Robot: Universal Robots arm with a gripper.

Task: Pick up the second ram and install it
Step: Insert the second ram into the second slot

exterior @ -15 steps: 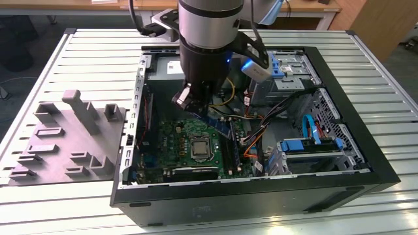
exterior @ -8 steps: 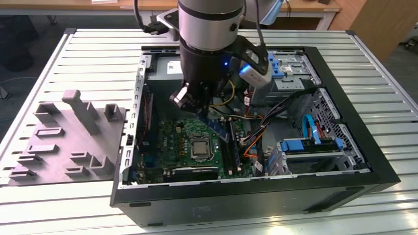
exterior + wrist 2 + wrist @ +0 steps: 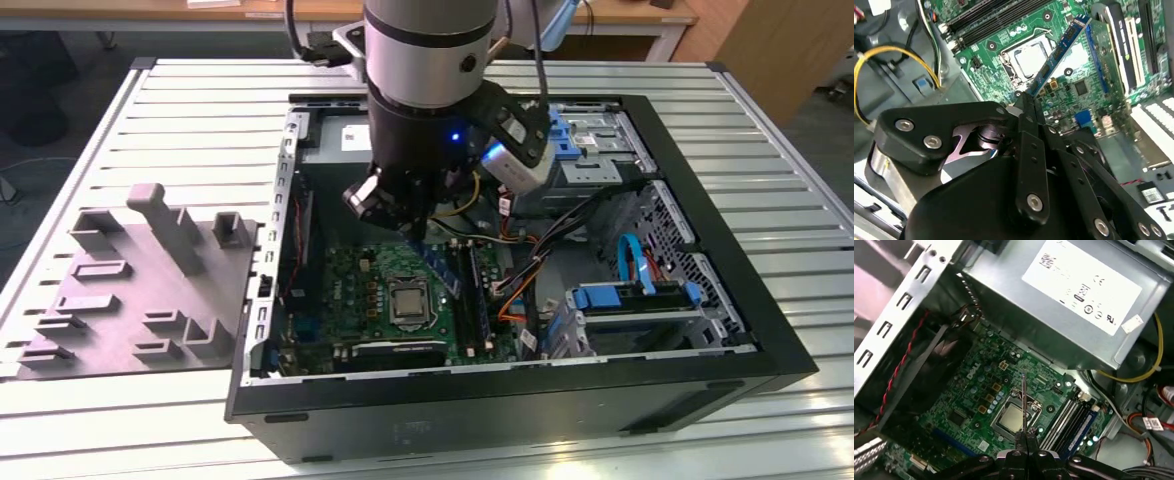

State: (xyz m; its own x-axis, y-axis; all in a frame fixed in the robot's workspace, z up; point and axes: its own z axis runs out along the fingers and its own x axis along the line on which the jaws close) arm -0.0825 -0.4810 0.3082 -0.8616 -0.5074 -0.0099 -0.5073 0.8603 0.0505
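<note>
1. The gripper has its jaws clenched on one short end of the second ram. The two black fingers meet at the stick's edge in the second wrist view.
2. The second ram projects straight out from the jaws as a slim blue board. In the first wrist view it shows edge-on as a thin pale line rising from the gripper.
3. The stick's free end reaches out over the green motherboard, beside the square CPU socket. Whether the stick touches the board cannot be told.
4. The long black memory slots lie just beside the socket, apart from the held stick. What looks like a blue board stands in one of them.
5. A grey metal power supply with a pale label sits beyond the motherboard's far edge.
6. In the exterior view the gripper hangs inside the open computer case, in the upper middle of the frame, above the motherboard.
7. The case lies on a slatted metal counter. A grey moulded fixture rests near the case on the exterior view's left.
</note>
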